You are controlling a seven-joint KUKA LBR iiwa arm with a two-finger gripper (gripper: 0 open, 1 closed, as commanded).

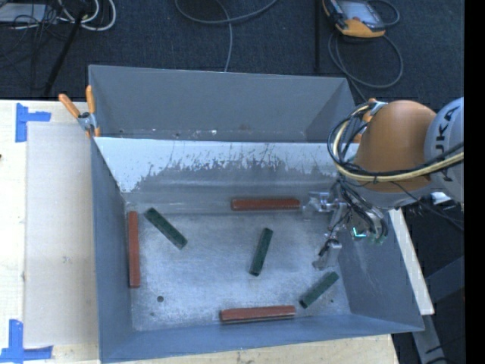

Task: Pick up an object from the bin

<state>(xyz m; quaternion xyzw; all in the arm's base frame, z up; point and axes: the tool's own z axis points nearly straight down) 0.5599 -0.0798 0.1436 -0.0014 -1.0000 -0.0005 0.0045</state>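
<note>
Green bar (319, 289) lies at right of bin (379, 279), nearest our claw (327, 252), so likeliest pick; claw width: can't tell.

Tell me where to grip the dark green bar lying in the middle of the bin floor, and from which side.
Take the dark green bar at mid-length, from straight above, with the claw turned to close across its narrow width. It lies flat, with bare bin floor along both long sides, so probably nothing would obstruct the grasp.
</note>
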